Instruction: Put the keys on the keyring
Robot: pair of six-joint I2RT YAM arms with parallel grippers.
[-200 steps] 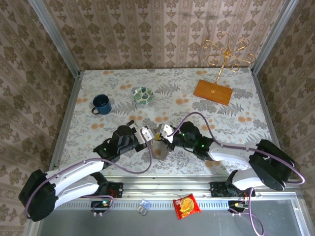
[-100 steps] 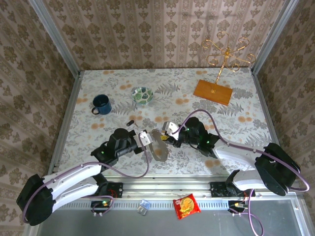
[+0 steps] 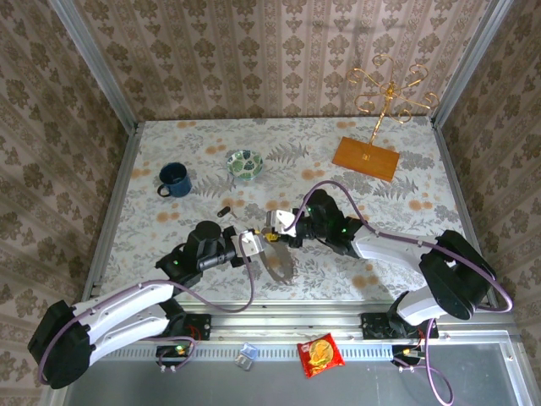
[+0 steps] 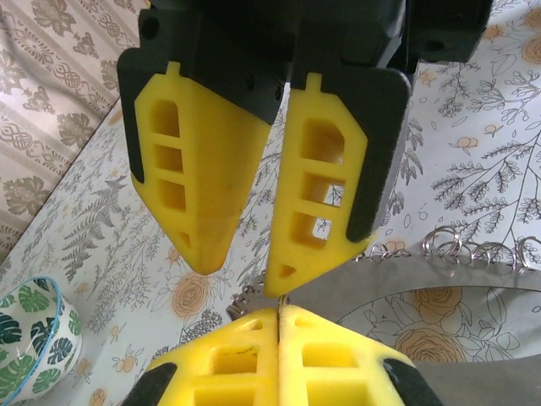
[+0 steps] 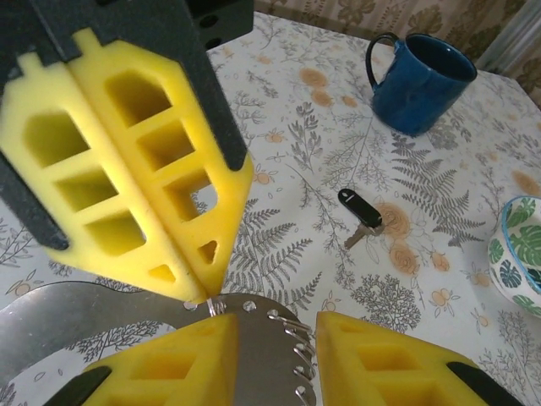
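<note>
The keyring [image 3: 281, 264] is a flat grey metal band with small wire loops along its edge, lying low over the table's near middle. My left gripper [image 3: 252, 245] is shut on one small loop at the band's end, its tips [image 4: 279, 309] pinching thin wire. The right gripper [image 3: 277, 224] stands open, and its fingers [image 5: 397, 364] straddle the band [image 5: 270, 364] right beside the left gripper's tips [image 5: 203, 296]. The black key [image 5: 361, 207] lies free on the table [image 3: 224, 211]. The green-headed key is out of view.
A blue mug [image 3: 174, 179] and a green-patterned bowl [image 3: 245, 162] stand at the back left. A gold wire stand on an orange base [image 3: 366, 157] sits at the back right. A snack packet [image 3: 320, 353] lies below the table's front rail.
The left gripper has drawn slightly toward the near edge with the keyring. The right gripper backed off to the right, then came back left to the band's end.
</note>
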